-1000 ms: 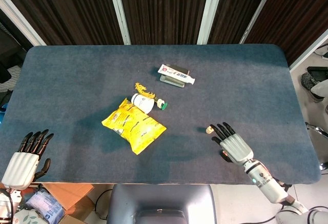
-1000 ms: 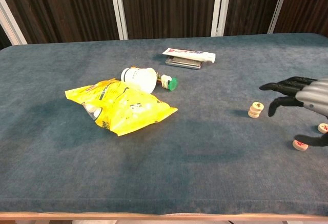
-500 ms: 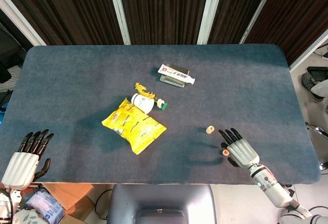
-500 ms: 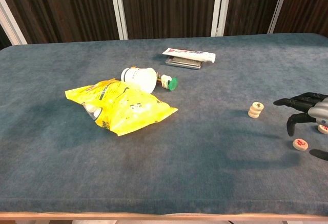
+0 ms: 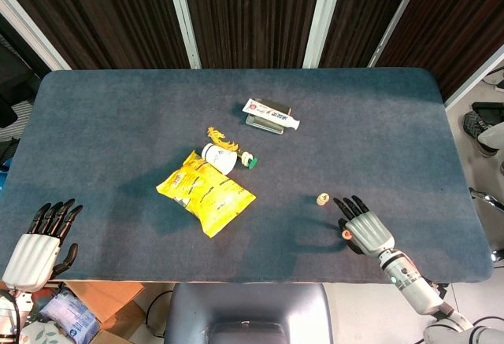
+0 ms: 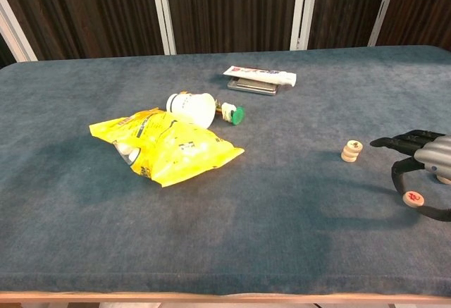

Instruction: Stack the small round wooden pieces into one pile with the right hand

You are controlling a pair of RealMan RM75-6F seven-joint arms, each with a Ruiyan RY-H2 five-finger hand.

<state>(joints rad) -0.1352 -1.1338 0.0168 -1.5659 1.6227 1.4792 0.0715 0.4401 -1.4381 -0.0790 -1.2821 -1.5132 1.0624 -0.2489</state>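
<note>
Now, from the head view, I am seeing the right hand (image 5: pixel 365 231) hovering low over the near right part of the bench (image 5: pixel 118 123), fingers (image 5: pixel 344 206) spread apart and gripping a wooden piece with a red mark between thumb and finger. This single piece (image 5: pixel 346 234) is lying on the cloth right at the thumb side of that hand. A short pile of wooden pieces (image 5: pixel 322 199) is standing just beyond the fingertips, apart from them. The left hand (image 5: pixel 38 246) is resting off the near left corner of the bench, fingers straight and close together, holding nothing. A yellow snack bag (image 5: pixel 205 191) is lying near the middle, with a white bottle (image 5: pixel 218 156) just behind it and a toothpaste tube (image 5: pixel 271 112) further back on a flat dark case.

Next, from the chest view, the right hand (image 6: pixel 428 158) is showing at the right edge, its dark fingers (image 6: pixel 398 140) reaching out toward the pile (image 6: pixel 350 150) but staying clear of it. The single piece (image 6: pixel 413 197) is lying flat between the curved thumb and another finger, not lifted. Another piece is peeking out under the hand at the frame edge. The snack bag (image 6: pixel 169 153), the bottle (image 6: pixel 194 108) and the tube (image 6: pixel 262 75) are sitting well to the left. The left hand is not showing in this view.
</note>
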